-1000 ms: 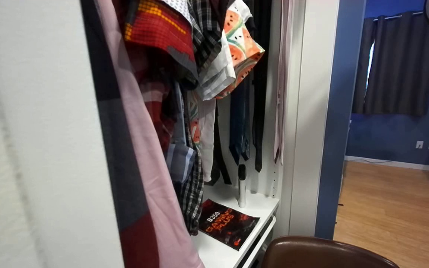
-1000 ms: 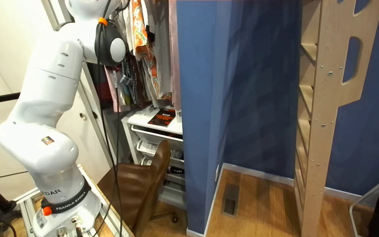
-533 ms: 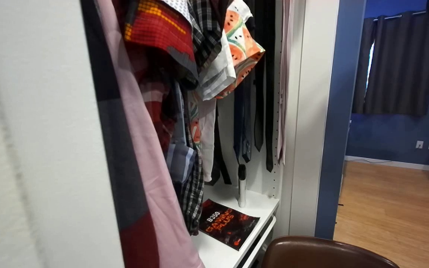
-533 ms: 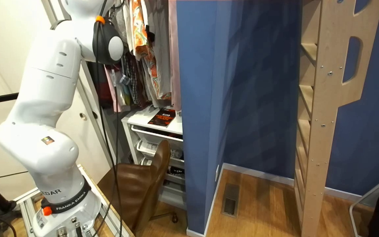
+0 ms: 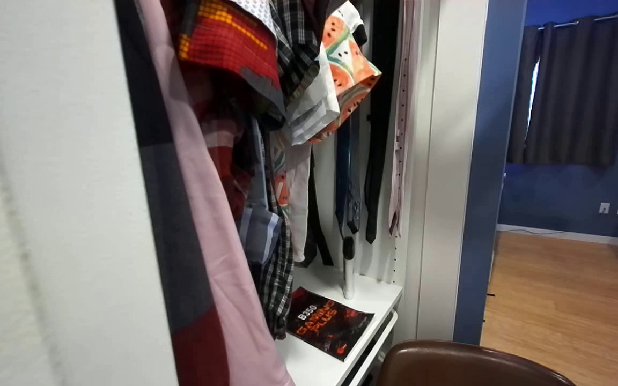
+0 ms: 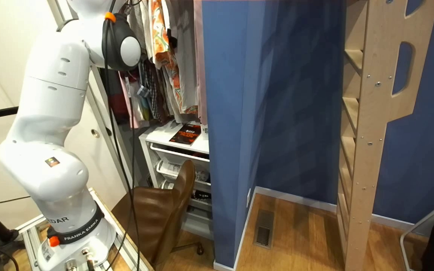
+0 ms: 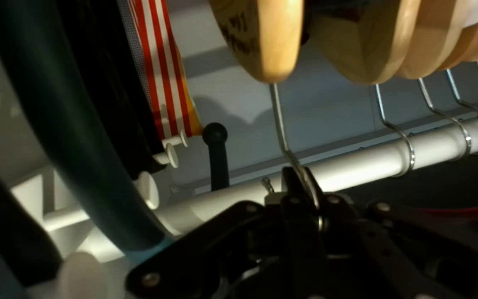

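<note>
One wooden hanger (image 7: pixel 278 45) has its metal hook (image 7: pixel 279 118) pinched tight in the gripper (image 7: pixel 302 178) (wrist view), just by the white closet rod (image 7: pixel 359 170); more hangers (image 7: pixel 388 54) right, red-striped fabric (image 7: pixel 162 74) left. In an exterior view, a watermelon-print shirt (image 5: pixel 347 69) hangs over a shelf (image 5: pixel 311 370) with a B350 booklet (image 5: pixel 330 324). In an exterior view, the Franka arm (image 6: pixel 51 109) is on the left, near a brown office chair (image 6: pixel 155 205).

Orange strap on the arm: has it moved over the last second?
Yes: in an exterior view, the strap has shifted up and toward picture left, farther from the fixed blue wall.
</note>
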You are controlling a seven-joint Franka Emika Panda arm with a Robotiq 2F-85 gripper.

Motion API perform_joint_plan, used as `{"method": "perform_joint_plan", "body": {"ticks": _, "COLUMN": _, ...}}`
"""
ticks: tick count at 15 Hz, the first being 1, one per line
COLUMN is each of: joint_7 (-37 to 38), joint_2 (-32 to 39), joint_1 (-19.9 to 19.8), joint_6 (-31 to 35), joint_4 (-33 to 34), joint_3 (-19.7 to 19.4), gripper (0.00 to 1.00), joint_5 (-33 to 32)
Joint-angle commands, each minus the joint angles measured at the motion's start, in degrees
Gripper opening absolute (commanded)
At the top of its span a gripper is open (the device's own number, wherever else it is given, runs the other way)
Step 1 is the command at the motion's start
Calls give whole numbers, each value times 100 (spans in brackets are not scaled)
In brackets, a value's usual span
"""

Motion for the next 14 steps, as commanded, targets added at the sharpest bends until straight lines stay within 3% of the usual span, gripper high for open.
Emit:
{"method": "perform_joint_plan", "body": {"ticks": 1, "joint_7": 75, "joint_2": 45, "joint_1": -72, "joint_6": -101, "joint_4": 43, "joint_3": 32, "gripper": 1, "joint_5": 169}}
{"method": "perform_joint_plan", "body": {"ticks": 4, "joint_7": -117, "joint_2": 251, "joint_1": -61, "joint_6": 278, "joint_4": 149, "joint_3": 230, "gripper": 1, "joint_5": 401}}
{"method": "perform_joint_plan", "body": {"ticks": 7, "joint_7": -292, "joint_2": 234, "joint_1": -127, "joint_6": 2, "joint_4": 121, "joint_3": 467, "gripper": 1, "joint_5": 694}}
{"method": "perform_joint_plan", "body": {"ticks": 10, "joint_7": -38, "joint_2": 69, "joint_1": -218, "joint_6": -232, "joint_4": 16, "joint_3": 687, "gripper": 1, "joint_5": 1091}}
{"method": "perform_joint_plan", "body": {"ticks": 14, "joint_7": 941, "joint_2": -215, "joint_1": -328, "joint_6": -878, "joint_4": -105, "joint_3": 558, "gripper": 1, "joint_5": 1235}}
